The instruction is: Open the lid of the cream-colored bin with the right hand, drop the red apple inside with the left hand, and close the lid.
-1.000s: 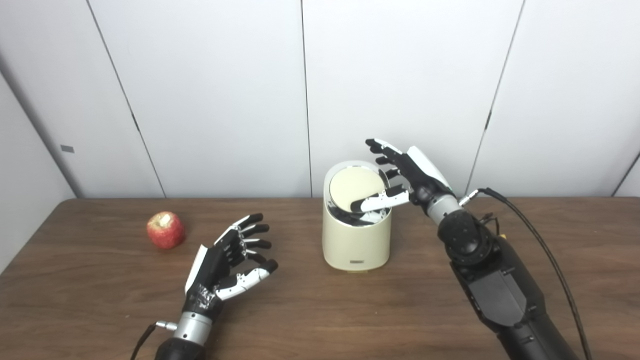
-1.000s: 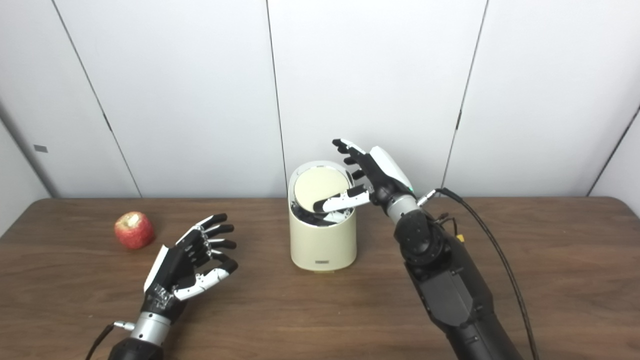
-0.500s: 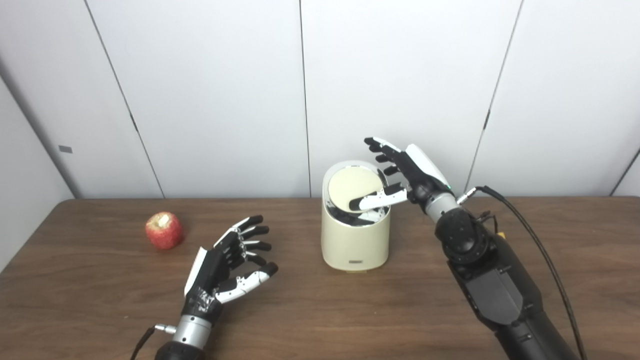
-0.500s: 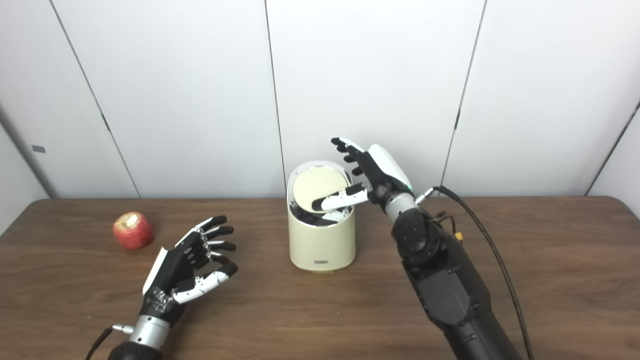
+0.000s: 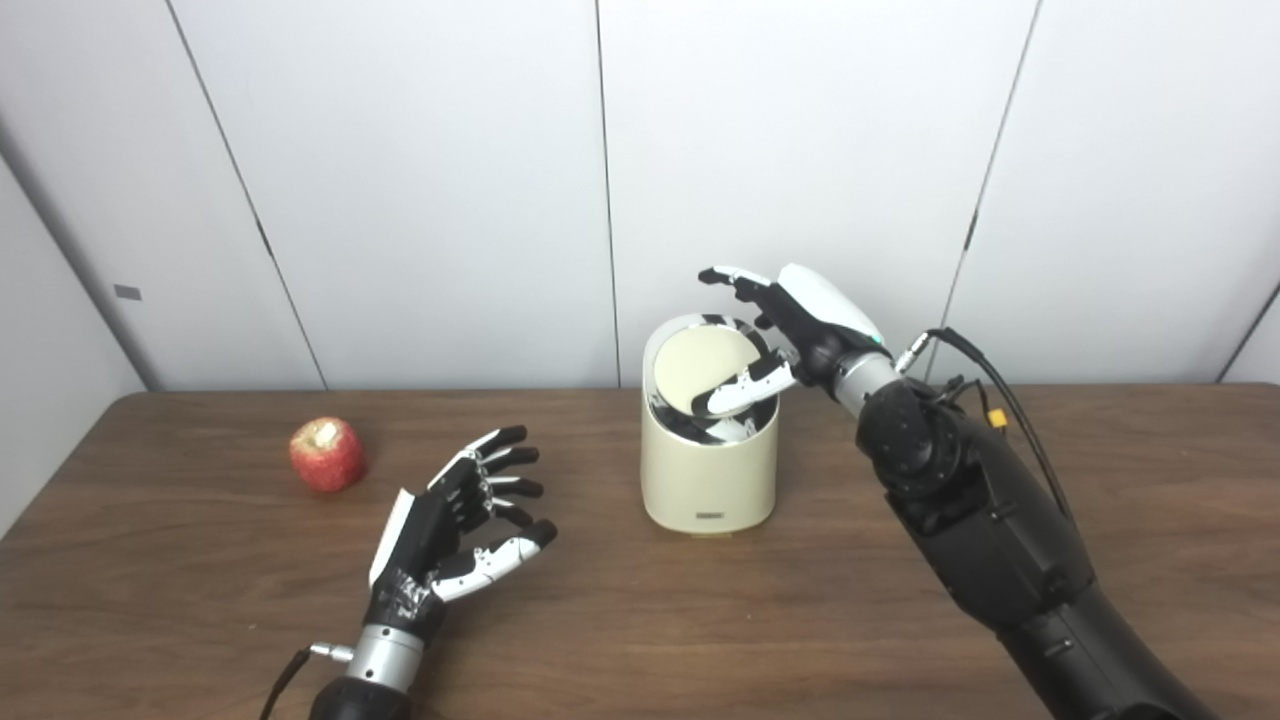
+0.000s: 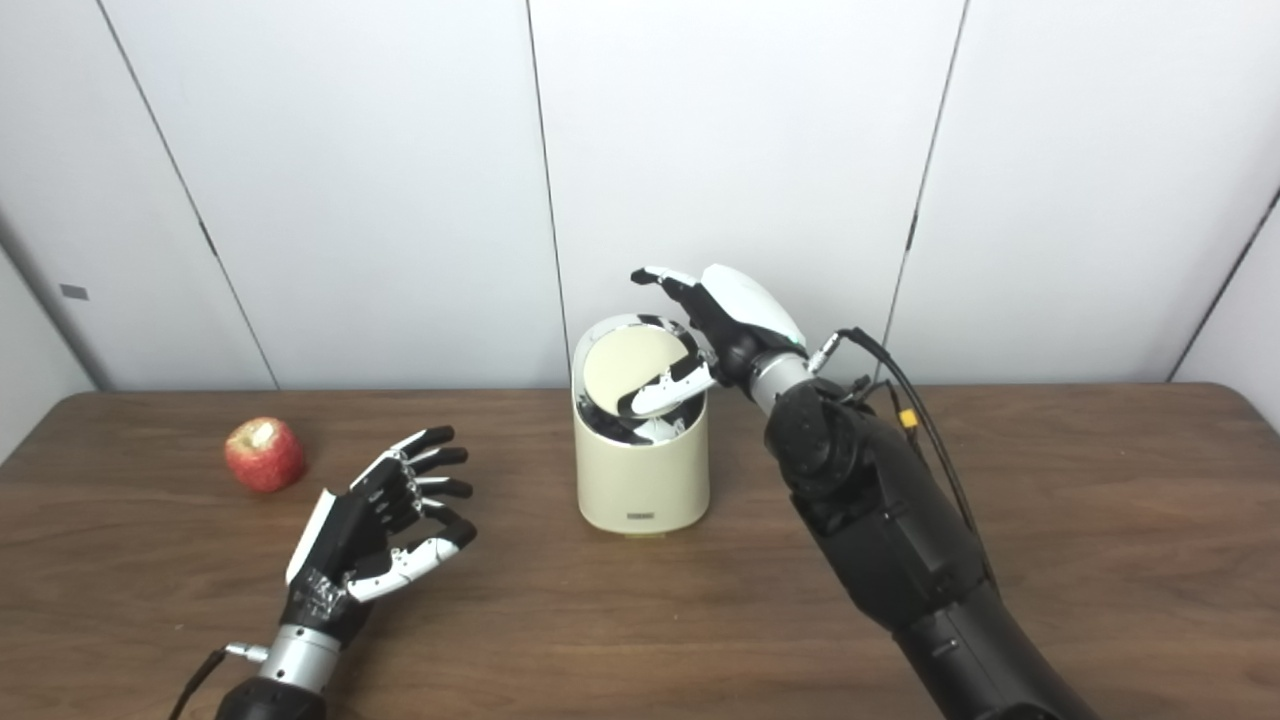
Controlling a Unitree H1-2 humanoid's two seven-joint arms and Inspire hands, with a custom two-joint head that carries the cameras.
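While the red apple (image 5: 326, 454) sits on the table (image 5: 200, 560) at far left, well apart from the left robot hand (image 5: 455, 530), which hovers with fingers spread and empty, the right robot hand (image 5: 785, 335) reaches over the cream-colored bin (image 5: 708, 470), thumb on its tilted lid (image 5: 700, 368), fingers spread.

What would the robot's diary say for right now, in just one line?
stage: opening lid | right robot hand: thumb pressing tilted lid of bin | left robot hand: open, empty | apple: on table
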